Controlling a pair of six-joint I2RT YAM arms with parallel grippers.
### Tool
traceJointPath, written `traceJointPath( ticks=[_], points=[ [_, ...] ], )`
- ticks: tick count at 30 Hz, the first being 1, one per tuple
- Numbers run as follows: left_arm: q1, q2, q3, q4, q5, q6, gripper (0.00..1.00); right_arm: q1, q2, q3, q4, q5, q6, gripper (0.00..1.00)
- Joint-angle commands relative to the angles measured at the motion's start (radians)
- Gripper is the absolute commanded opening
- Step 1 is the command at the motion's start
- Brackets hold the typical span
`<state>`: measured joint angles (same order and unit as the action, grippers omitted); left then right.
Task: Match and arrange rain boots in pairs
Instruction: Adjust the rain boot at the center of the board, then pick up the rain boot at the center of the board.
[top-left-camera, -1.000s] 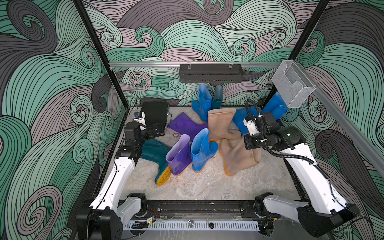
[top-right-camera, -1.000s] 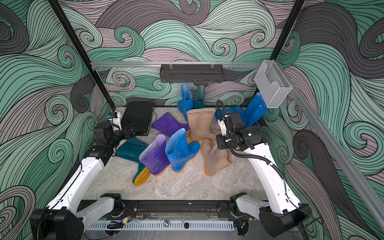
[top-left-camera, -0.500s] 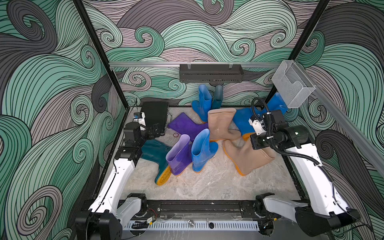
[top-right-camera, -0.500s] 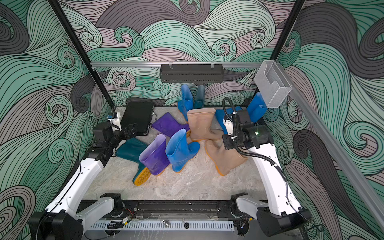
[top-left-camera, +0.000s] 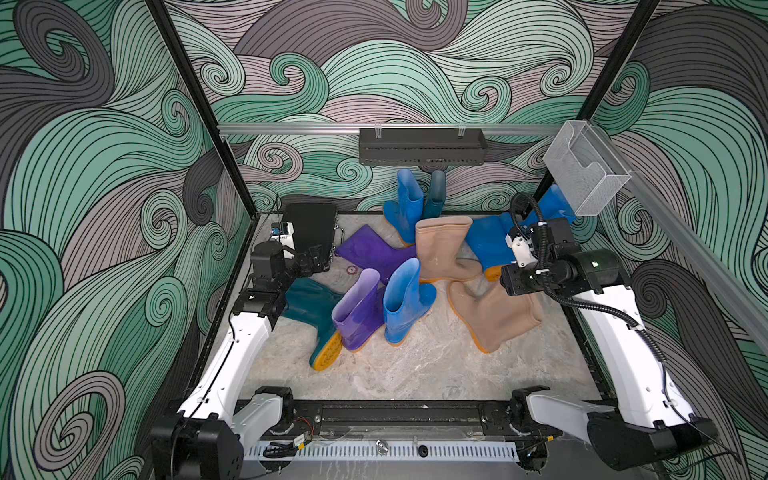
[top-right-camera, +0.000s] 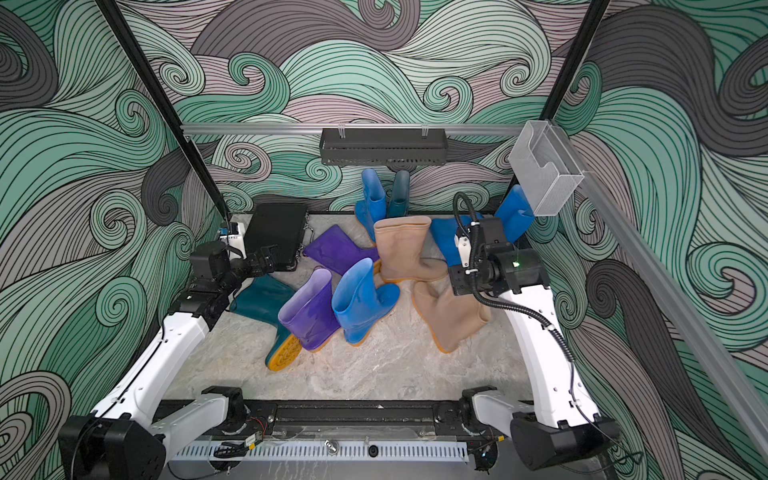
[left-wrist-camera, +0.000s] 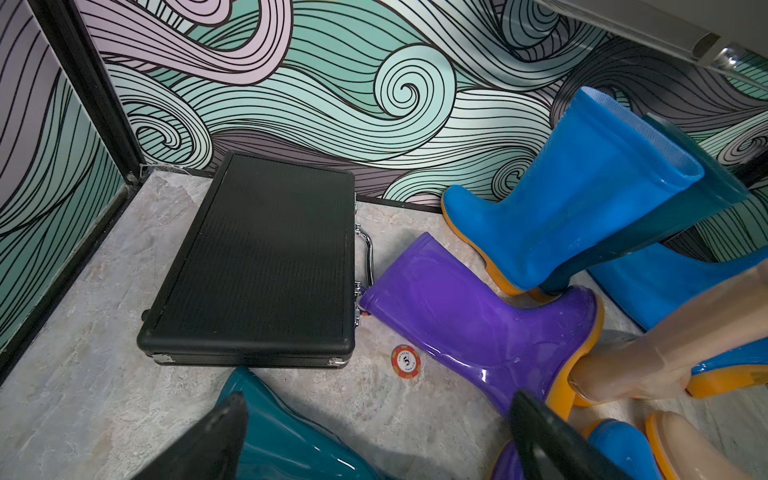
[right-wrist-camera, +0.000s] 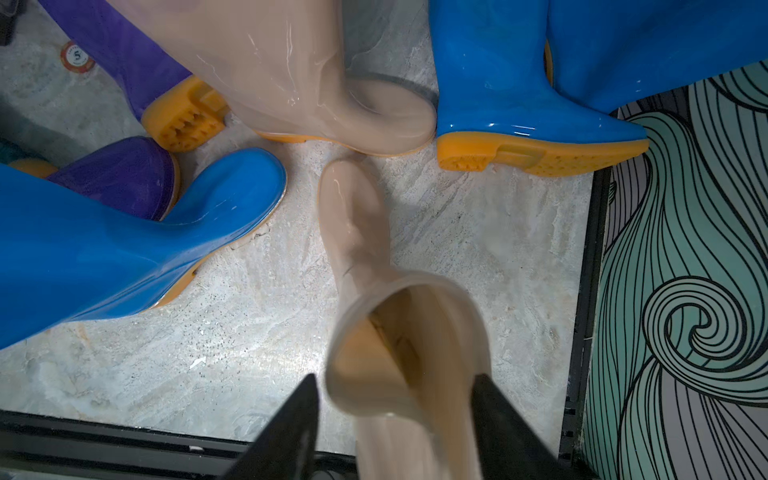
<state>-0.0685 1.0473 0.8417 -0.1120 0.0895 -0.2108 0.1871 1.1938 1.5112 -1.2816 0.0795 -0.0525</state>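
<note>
Currently, the right hand is spread around the tilted beige boot. Next, it needs standing beside its upright mate. The left hand is spread and empty.

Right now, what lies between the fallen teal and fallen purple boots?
A small orange chip on bare floor, between teal boot and purple boot; the left wrist view shows it.

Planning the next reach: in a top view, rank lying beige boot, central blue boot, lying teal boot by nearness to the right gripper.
1. lying beige boot, at the right gripper.
2. central blue boot, mid-table.
3. lying teal boot, left side.
</note>
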Motion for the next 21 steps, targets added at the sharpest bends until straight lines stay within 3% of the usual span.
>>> traceJointPath(
  ticks=[1, 6, 17, 18, 21],
  points=[
    [-0.016, 0.011, 0.048, -0.004, 0.003, 0.002, 0.98, -0.003, -0.05, 0.035, 0.01, 0.076, 0.007, 0.99],
    [-0.023, 0.005, 0.061, -0.014, -0.004, 0.01, 0.98, -0.012, -0.095, 0.017, 0.008, 0.132, 0.013, 0.99],
    [-0.039, 0.002, 0.071, -0.025, -0.009, 0.016, 0.98, -0.039, -0.022, -0.122, 0.086, -0.093, 0.036, 0.97],
    [-0.04, 0.002, 0.071, -0.025, -0.009, 0.017, 0.98, -0.041, -0.021, -0.134, 0.093, -0.097, 0.034, 0.92],
    [-0.055, 0.003, 0.087, -0.038, -0.018, 0.025, 0.99, -0.056, -0.014, -0.169, 0.093, -0.067, 0.029, 0.51]
  ],
)
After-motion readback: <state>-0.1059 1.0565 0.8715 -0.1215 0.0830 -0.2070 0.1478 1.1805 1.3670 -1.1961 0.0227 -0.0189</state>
